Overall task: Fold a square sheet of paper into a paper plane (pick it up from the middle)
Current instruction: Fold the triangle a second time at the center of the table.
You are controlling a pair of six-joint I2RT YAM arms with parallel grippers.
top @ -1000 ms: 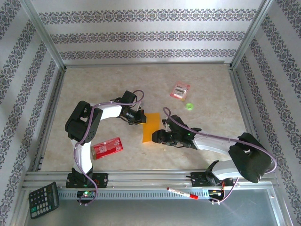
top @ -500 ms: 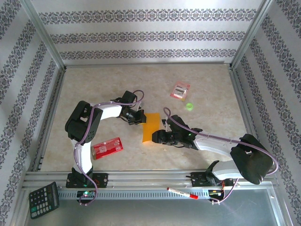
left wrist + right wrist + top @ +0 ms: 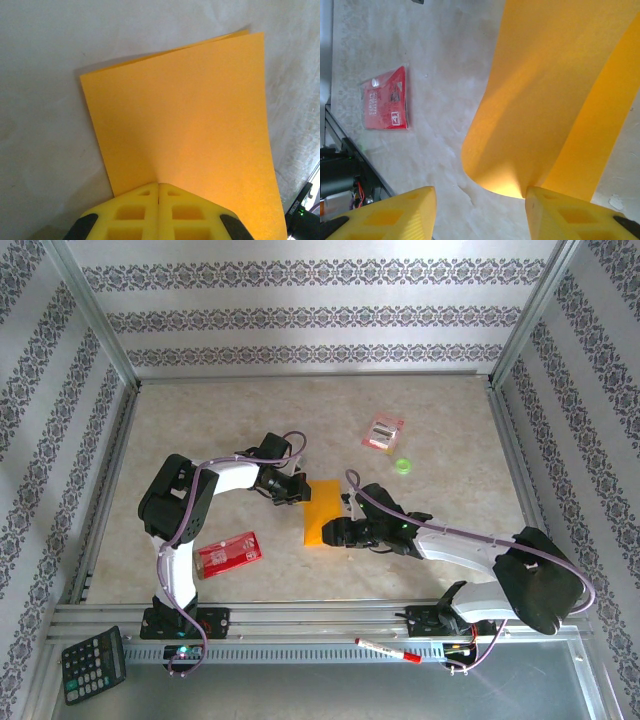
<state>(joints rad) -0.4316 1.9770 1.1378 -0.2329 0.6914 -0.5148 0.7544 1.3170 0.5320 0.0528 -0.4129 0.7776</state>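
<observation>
The square sheet of paper (image 3: 320, 512) lies folded over on itself mid-table, orange-yellow. My left gripper (image 3: 298, 490) is at its far left corner, shut. In the left wrist view the closed tips (image 3: 159, 184) pinch the sheet (image 3: 190, 115), and a faint ridge runs up from them. My right gripper (image 3: 335, 532) stands at the near edge, open. In the right wrist view a curled loop of the sheet (image 3: 555, 85) bulges between the jaws (image 3: 480, 192), touching the right finger (image 3: 555, 210). No paper plane shape shows.
A red packet (image 3: 228, 552) lies near the left arm's base, also in the right wrist view (image 3: 387, 100). A pink-and-white packet (image 3: 382, 432) and a small green object (image 3: 402, 466) lie further back. A calculator (image 3: 92, 664) and a red marker (image 3: 388, 650) rest on the front rail.
My right arm has shifted slightly to the left along the sheet's near edge. The left gripper and the sheet stay as they were.
</observation>
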